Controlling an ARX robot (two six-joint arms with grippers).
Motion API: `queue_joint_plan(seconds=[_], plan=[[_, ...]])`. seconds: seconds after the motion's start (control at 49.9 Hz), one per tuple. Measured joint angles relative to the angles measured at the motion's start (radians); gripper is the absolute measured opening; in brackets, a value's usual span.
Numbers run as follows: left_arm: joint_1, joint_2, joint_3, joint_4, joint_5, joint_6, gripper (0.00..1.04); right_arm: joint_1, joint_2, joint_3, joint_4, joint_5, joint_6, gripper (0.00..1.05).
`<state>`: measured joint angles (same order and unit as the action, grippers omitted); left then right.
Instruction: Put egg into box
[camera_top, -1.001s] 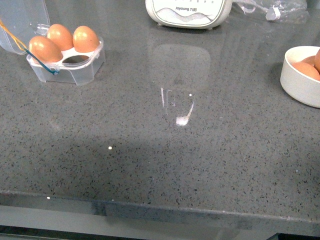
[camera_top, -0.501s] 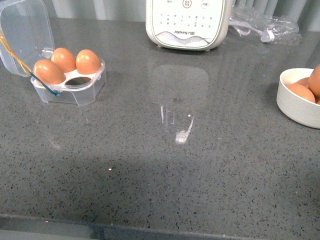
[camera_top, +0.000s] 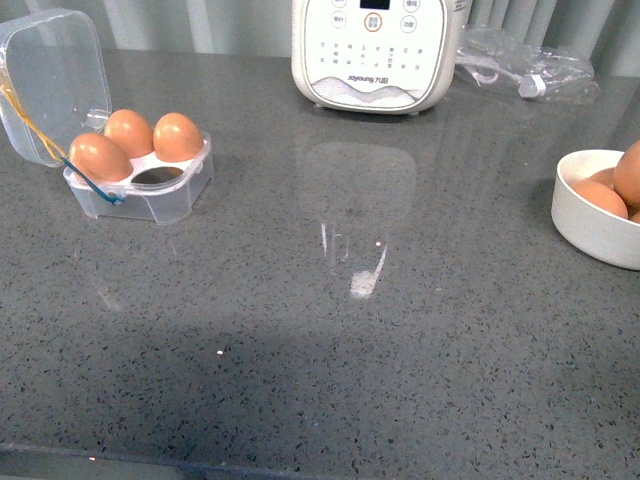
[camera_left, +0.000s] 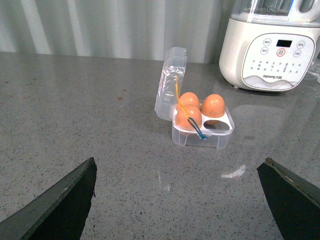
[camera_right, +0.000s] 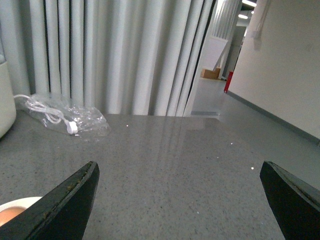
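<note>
Right: left pincer (camera_left: 177, 167) is spread wide and empty. The box (camera_left: 202, 125) is dead ahead of it, open, with one cell (camera_left: 218, 128) free. Right pincer (camera_right: 177, 167) is also wide and empty. The egg (camera_top: 598, 195) sits in the bowl (camera_top: 585, 225), probably just beneath that pincer, but the view clips it. Centre over the egg and close gently.

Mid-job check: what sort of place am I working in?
Likely a kitchen-style counter: a speckled grey stone countertop, a white Joyoung appliance with a button panel, and a clear plastic four-cell egg case with its lid open.
</note>
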<state>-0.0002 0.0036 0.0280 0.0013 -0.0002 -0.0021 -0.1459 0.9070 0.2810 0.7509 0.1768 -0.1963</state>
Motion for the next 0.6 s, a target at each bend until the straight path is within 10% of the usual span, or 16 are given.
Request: queue_joint_plan(seconds=[0.601], plan=[[0.0,0.0,0.0,0.0,0.0,0.0,0.98,0.102,0.56,0.48,-0.369,-0.364,0.185,0.97]])
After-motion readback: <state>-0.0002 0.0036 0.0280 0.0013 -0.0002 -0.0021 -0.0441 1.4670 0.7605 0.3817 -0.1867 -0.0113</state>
